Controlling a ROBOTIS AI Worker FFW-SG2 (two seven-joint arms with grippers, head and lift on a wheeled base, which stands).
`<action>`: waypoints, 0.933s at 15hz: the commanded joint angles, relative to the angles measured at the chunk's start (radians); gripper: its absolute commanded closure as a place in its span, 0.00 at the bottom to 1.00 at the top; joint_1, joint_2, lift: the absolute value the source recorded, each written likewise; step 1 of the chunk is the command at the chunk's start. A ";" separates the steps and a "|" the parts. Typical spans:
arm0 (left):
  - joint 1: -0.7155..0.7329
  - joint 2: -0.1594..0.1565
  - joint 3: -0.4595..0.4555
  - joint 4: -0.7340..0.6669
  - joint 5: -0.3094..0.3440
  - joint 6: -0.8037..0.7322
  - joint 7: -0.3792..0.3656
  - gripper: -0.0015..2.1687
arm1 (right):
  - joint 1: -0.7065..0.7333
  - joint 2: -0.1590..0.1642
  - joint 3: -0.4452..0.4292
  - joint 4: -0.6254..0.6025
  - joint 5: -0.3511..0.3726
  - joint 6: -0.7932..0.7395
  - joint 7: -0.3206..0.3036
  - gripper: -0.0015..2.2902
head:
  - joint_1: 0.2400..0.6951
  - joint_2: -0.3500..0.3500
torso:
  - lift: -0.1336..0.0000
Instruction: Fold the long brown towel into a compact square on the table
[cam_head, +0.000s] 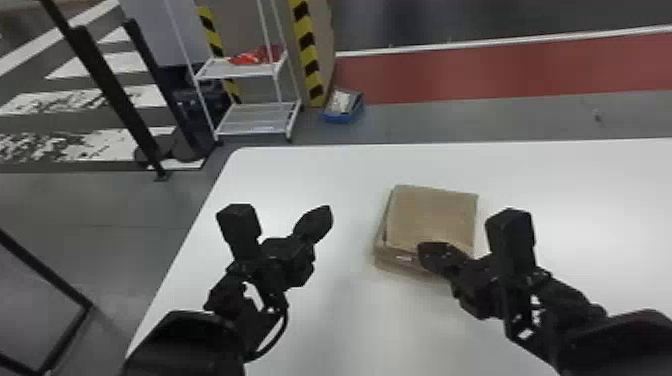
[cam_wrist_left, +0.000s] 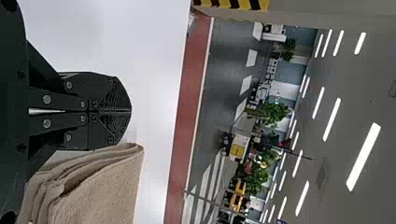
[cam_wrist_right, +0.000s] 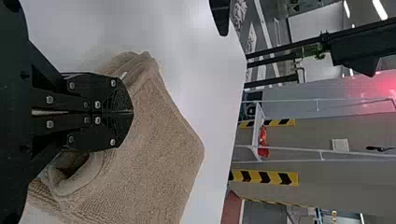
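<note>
The brown towel (cam_head: 432, 215) lies on the white table as a thick, roughly square stack of folded layers. My left gripper (cam_head: 322, 217) is shut and holds nothing, a short way left of the towel. In the left wrist view, the left gripper (cam_wrist_left: 130, 112) has its fingers together beside the layered edge of the towel (cam_wrist_left: 102, 186). Over the towel's near right part is my right gripper (cam_head: 425, 250), also shut. In the right wrist view, the right gripper (cam_wrist_right: 132, 112) is in front of the towel (cam_wrist_right: 154, 154); whether it touches the cloth I cannot tell.
The white table (cam_head: 300, 175) extends around the towel, with its left edge beyond my left arm. On the floor behind it stand a white wire shelf (cam_head: 257, 117) and a blue bin (cam_head: 342, 106). Black posts rise at the far left.
</note>
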 joint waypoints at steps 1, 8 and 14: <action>-0.001 0.001 -0.008 0.000 -0.004 0.002 0.002 0.87 | 0.022 -0.010 -0.018 -0.001 -0.007 -0.026 0.008 0.88 | 1.00 0.81 | 0.14; -0.012 -0.001 -0.029 0.001 -0.010 0.012 0.011 0.87 | 0.074 -0.015 -0.103 -0.029 -0.030 -0.029 0.068 0.88 | 1.00 0.74 | 0.14; -0.011 -0.001 -0.040 -0.002 -0.018 0.018 0.014 0.87 | 0.108 -0.017 -0.124 -0.104 -0.047 -0.026 0.096 0.87 | 1.00 0.71 | 0.14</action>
